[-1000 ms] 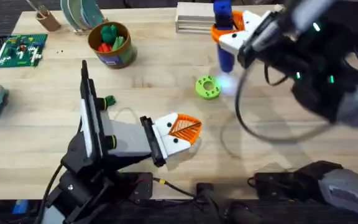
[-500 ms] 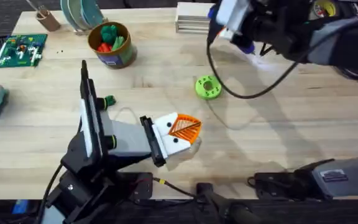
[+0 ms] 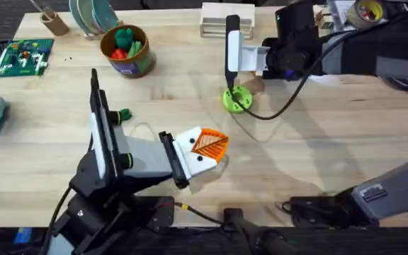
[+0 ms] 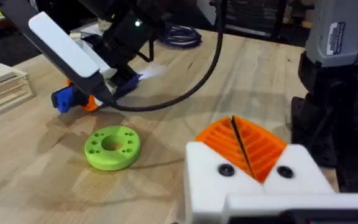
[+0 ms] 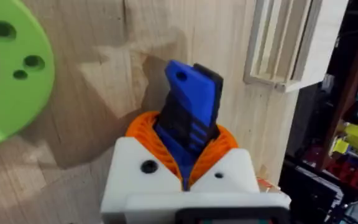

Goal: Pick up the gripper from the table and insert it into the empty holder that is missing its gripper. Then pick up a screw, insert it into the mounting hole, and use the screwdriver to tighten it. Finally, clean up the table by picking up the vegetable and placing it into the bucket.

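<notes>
From above, the left hand [image 3: 207, 150] lies low over the middle of the desk [image 3: 317, 156], its 2 orange ribbed pads pressed together with nothing between them. The right hand [image 3: 241, 58] reaches in from the far right side and hovers just beyond the bright green holed disc [image 3: 236, 99]. The bucket [image 3: 126, 51] stands at the far left part of the desk with red and green toys inside. A tiny dark green vegetable [image 3: 123, 115] sits on the wood beside the left arm, well apart from the bucket.

From the left wrist, the orange pads [image 4: 244, 144] meet along a thin dark seam, clenched and empty, set in a white holder [image 4: 253, 186]. Beyond the green disc [image 4: 112, 147], the right hand [image 4: 82, 99] carries something blue.

From the right wrist, the right hand [image 5: 185, 167] is clamped on the blue screwdriver [image 5: 190, 112], which sticks out between its orange pads, near the green disc [image 5: 8, 74] and a stack of light wooden slats [image 5: 288, 43].
</notes>
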Controlling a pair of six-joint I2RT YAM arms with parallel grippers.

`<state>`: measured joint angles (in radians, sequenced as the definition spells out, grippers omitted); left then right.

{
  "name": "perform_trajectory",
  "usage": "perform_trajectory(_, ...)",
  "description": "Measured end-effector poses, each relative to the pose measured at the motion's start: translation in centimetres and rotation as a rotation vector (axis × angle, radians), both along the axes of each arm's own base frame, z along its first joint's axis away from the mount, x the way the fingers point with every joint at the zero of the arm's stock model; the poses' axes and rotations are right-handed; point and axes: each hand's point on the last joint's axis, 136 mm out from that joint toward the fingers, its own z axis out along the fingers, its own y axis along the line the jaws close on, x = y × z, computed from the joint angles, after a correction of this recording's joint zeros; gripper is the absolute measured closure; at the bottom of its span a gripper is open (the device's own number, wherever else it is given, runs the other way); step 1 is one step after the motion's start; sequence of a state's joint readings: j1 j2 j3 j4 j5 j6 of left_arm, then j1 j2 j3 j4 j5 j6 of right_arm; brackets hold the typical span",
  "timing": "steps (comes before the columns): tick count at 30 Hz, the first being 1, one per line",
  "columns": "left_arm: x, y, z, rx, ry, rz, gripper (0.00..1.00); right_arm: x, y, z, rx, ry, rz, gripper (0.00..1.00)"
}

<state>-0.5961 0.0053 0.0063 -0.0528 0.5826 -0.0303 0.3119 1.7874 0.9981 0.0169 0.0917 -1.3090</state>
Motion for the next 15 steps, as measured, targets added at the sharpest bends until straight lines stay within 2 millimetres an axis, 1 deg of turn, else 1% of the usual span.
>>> perform_trajectory(2, 0.0, 0.0, 0.0, 0.0, 0.0, 0.001, 0.997, -0.2, 0.0, -0.1, 0.009, 0.014, -0.011, 0.943)
perform_trajectory(7, 0.1, 0.0, 0.0, 0.0, 0.0, 0.004, 0.997, -1.2, -0.1, -0.9, 0.016, 0.074, -0.018, 0.802)
perform_trajectory(9, 0.1, 0.0, 0.0, 0.0, 0.0, 0.004, 0.997, -1.2, -0.1, -0.9, 0.03, 0.076, -0.032, 0.728)
perform_trajectory(10, 0.1, 0.0, 0.0, 0.0, 0.0, 0.004, 0.997, -1.2, -0.1, -0.8, 0.036, 0.077, -0.04, 0.663)
perform_trajectory(11, 0.1, 0.0, 0.0, 0.0, 0.0, 0.004, 0.997, -0.8, -0.1, -0.5, 0.058, 0.069, -0.061, 0.345)
perform_trajectory(13, 0.1, 0.0, 0.0, 0.0, -0.001, 0.004, 0.997, -0.3, 0.1, 0.1, 0.07, 0.047, -0.065, 0.075)
perform_trajectory(14, 0.1, 0.0, 0.0, 0.0, 0.0, 0.004, 0.997, -0.1, 0.1, 0.5, 0.078, 0.043, -0.068, 0.027)
perform_trajectory(15, 0.1, 0.0, 0.0, 0.0, 0.0, 0.004, 0.997, -0.2, 0.2, 0.5, 0.086, 0.048, -0.071, 0.016)
